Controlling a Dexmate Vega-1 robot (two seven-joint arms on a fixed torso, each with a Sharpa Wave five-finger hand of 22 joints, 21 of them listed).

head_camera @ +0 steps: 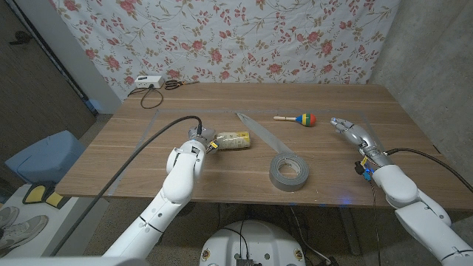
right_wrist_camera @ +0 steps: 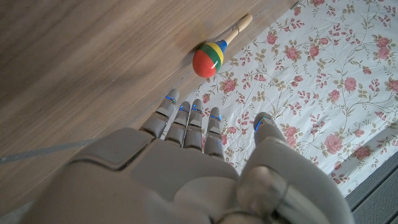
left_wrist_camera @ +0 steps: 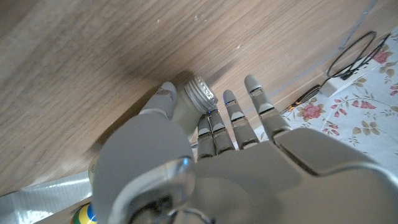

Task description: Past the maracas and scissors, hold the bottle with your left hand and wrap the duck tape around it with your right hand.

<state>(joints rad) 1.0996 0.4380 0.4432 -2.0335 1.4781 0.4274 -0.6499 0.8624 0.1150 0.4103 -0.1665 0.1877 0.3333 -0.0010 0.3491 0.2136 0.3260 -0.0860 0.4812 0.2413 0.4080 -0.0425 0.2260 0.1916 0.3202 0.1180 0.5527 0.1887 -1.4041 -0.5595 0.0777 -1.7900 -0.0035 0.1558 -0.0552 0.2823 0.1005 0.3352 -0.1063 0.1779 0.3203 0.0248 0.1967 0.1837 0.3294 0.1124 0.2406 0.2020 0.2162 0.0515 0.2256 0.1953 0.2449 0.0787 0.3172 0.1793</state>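
On the long wooden table (head_camera: 222, 177) a small clear plastic bottle with a yellowish label and a ribbed silver screw cap (head_camera: 235, 140) lies on its side near the middle, its cap end pointing toward the robot's left hand (head_camera: 198, 139). That hand sits right at the cap; from the left wrist view its fingers (left_wrist_camera: 233, 115) reach out on one side of the silver cap and its thumb on the other, touching or nearly touching the neck, though I cannot tell whether they have truly clamped on it. Just to the right of the bottle, nearer the robot, a fat roll of grey duct tape (head_camera: 289, 171) lies flat on the wood, well apart from either hand. A pale strip of tape stuck to the tabletop (head_camera: 259, 134) runs diagonally between bottle and roll. Farther back and to the right lies a wooden-handled maraca with a red, yellow, green and blue striped head (head_camera: 297, 118), handle pointing left. The right hand (head_camera: 356, 136) hovers near the table's right edge, beside the maraca but clear of it, fingers straight and spread with nothing in them. At the far left corner rest a pair of scissors (head_camera: 176, 84) and a white box with a black cable (head_camera: 145, 82), below a rose-printed cloth backdrop (head_camera: 295, 37).
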